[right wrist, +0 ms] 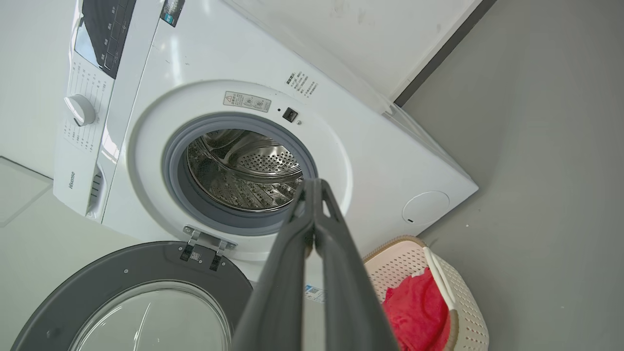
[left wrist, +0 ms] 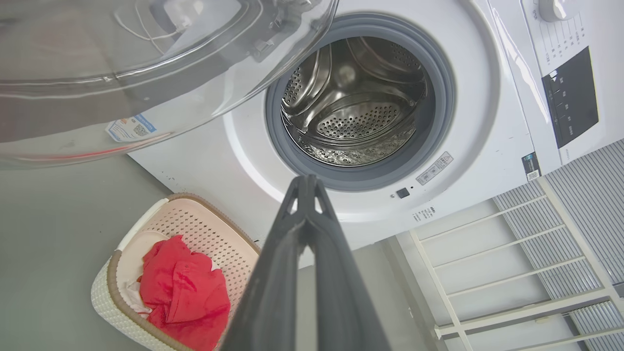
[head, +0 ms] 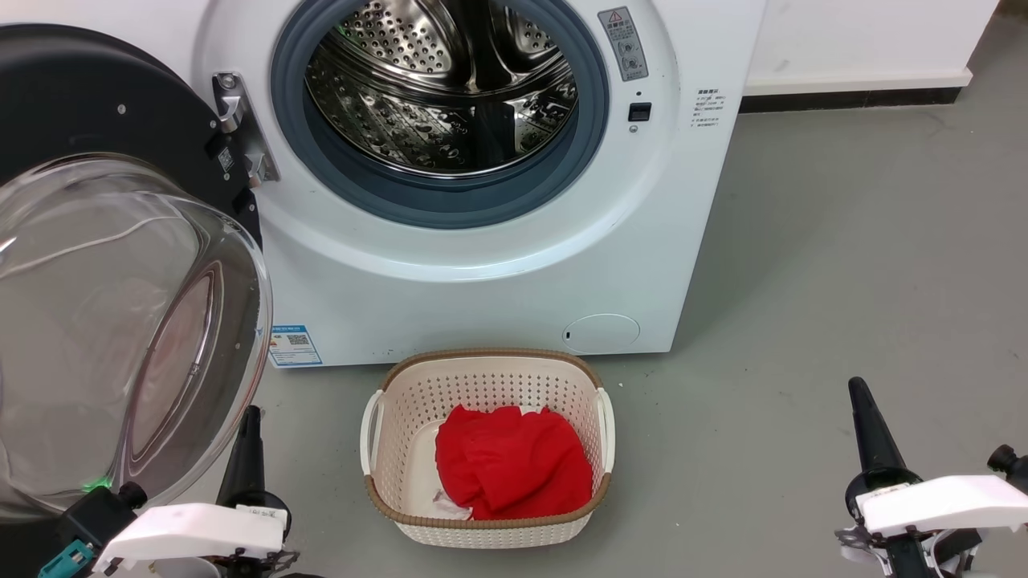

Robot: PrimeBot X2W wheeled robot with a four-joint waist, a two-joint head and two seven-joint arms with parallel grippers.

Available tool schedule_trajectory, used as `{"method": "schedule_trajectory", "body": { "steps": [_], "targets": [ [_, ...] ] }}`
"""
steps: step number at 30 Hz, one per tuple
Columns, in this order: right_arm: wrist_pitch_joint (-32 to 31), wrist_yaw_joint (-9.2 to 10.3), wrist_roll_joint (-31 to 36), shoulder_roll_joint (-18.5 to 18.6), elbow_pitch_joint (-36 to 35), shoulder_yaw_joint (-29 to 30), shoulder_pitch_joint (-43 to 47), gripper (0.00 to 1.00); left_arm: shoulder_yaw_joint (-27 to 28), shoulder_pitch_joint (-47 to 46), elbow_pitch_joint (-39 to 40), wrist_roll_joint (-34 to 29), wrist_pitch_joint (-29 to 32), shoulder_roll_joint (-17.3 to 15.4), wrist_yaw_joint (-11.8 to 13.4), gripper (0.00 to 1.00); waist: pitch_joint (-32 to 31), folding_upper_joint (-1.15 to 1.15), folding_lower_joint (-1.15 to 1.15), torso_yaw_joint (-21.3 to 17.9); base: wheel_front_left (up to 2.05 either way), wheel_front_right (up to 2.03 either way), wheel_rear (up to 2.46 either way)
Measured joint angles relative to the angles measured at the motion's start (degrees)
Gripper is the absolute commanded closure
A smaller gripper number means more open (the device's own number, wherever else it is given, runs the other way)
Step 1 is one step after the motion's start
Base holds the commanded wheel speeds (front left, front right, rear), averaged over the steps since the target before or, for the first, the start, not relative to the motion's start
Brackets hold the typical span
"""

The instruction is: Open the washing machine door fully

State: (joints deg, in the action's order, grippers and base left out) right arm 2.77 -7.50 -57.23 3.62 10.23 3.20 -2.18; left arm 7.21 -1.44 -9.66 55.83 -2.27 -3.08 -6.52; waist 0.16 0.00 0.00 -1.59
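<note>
Left gripper (left wrist: 306, 184): 2 fingers pressed together, nothing held, tips aimed at the drum (left wrist: 356, 107) in its wrist view. Right gripper (right wrist: 314, 187): fingers likewise together, empty, sitting at 5 o'clock in the head view, well apart from the work.

Washing machine door (head: 120, 321): swung out on its hinge (head: 237, 120), hanging at 9 o'clock of the drum, glass bowl bulging toward the robot. The left finger sits just beside the bowl's 5 o'clock edge; contact unclear.

Washing machine (head: 498, 273): mouth fully exposed. Basket (head: 490, 357) with red cloth (head: 514, 461) at its 6 o'clock.

Judgement: door looks near full travel. For any last push, set the closed left tips on the black rim, not the glass, sweep slowly toward 9 o'clock, and stop at hinge resistance.
</note>
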Motion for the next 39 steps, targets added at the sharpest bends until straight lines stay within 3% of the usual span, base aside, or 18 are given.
{"method": "schedule_trajectory", "body": {
  "steps": [3, 16, 39],
  "targets": [
    [-0.9, 0.00, -4.7, 0.0, 0.6, 0.2, -0.2, 1.00, -0.1, -0.4, -0.6, 4.6, 1.1, 0.0, 0.0, 1.00, 0.0, 0.00, 0.00, 0.2, 0.00, 0.00, 0.00],
    [-3.2, 0.00, -13.5, 0.0, 1.4, 0.8, -1.2, 1.00, -0.2, -1.5, -1.7, 13.7, 3.3, 0.1, -0.1, 1.00, 0.0, 0.00, 0.00, 0.5, 0.00, 0.00, 0.00],
    [-6.2, 0.00, -26.6, 0.0, 2.8, 1.6, -2.6, 1.00, -0.5, -3.4, -3.3, 26.9, 6.5, 0.1, -0.5, 1.00, 0.0, 0.00, 0.00, 1.1, 0.00, 0.00, 0.00]
  ]
}}
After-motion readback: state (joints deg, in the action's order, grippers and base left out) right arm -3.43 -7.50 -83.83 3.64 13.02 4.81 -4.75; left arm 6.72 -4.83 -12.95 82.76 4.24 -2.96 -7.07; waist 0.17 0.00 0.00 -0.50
